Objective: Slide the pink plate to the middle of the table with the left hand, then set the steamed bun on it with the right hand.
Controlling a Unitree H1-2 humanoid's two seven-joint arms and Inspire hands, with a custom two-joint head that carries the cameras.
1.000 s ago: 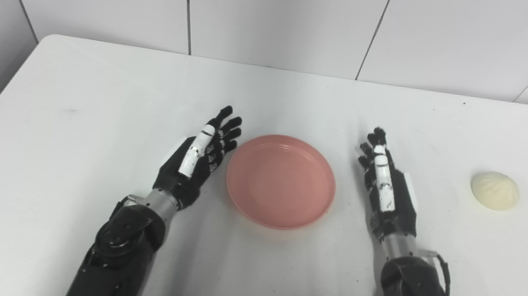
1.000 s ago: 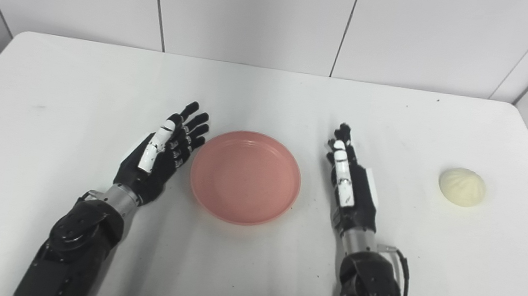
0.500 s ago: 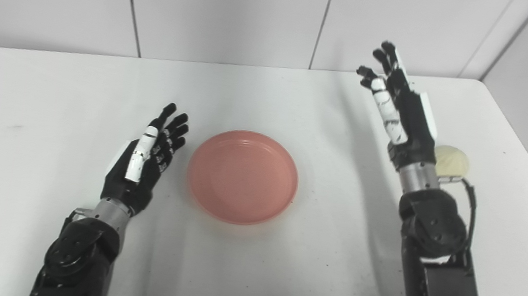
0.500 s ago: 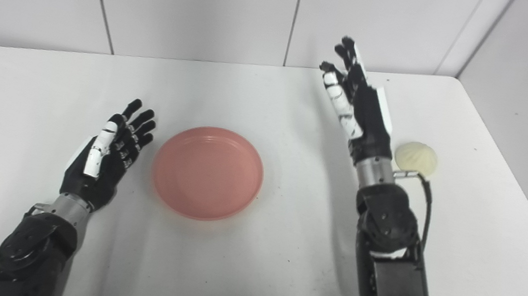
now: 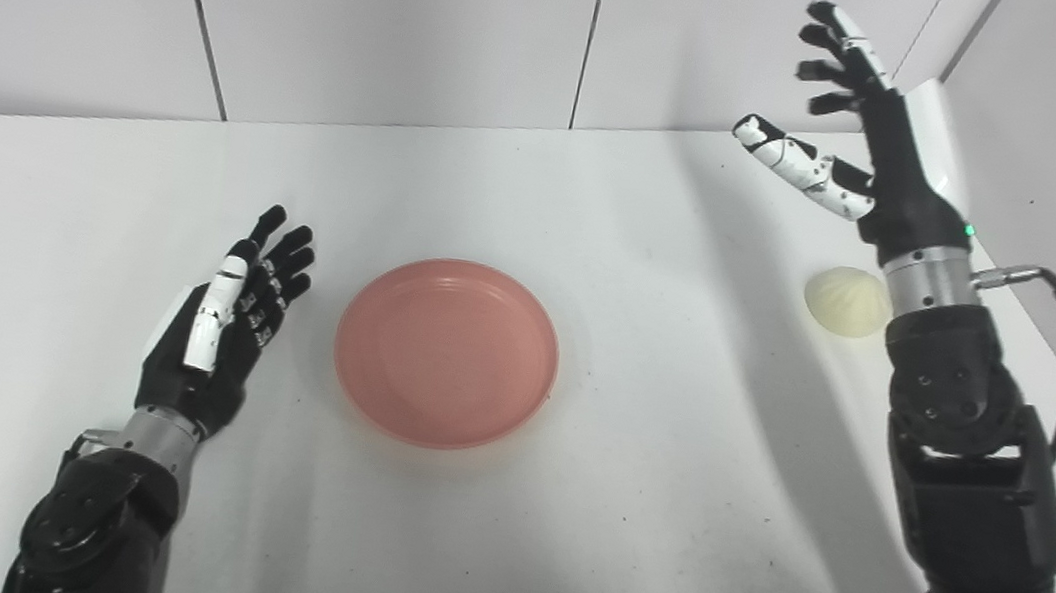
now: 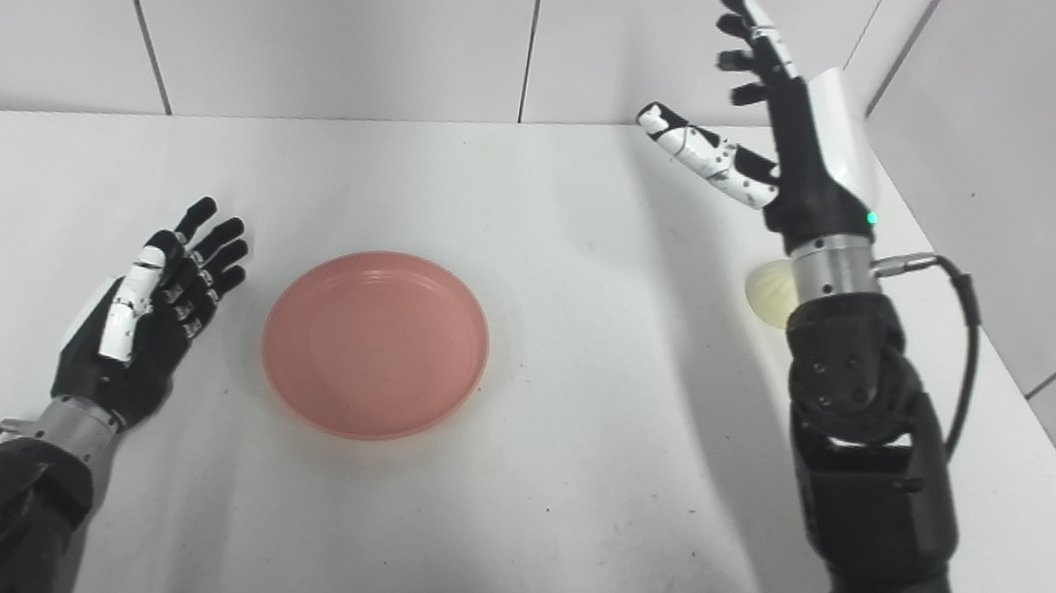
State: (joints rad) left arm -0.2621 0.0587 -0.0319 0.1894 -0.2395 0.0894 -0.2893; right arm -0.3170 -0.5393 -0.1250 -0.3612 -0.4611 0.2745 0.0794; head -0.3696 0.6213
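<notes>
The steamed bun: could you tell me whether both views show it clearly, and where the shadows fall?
Left eye view: steamed bun fully visible and sharp, beside the right hand's wrist, whose broad soft shadow crosses the table. Right eye view: bun half hidden behind that wrist.

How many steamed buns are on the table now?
1. The steamed bun lies near the table's right edge, beside the raised right arm, apart from the pink plate. None seems hidden.

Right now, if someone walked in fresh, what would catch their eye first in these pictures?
Probably the round pink plastic plate, empty, near the middle of the white table. Next, the right robot hand raised high with fingers spread, above the pale pleated steamed bun near the table's right edge. The left robot hand rests open beside the plate, not touching it.
</notes>
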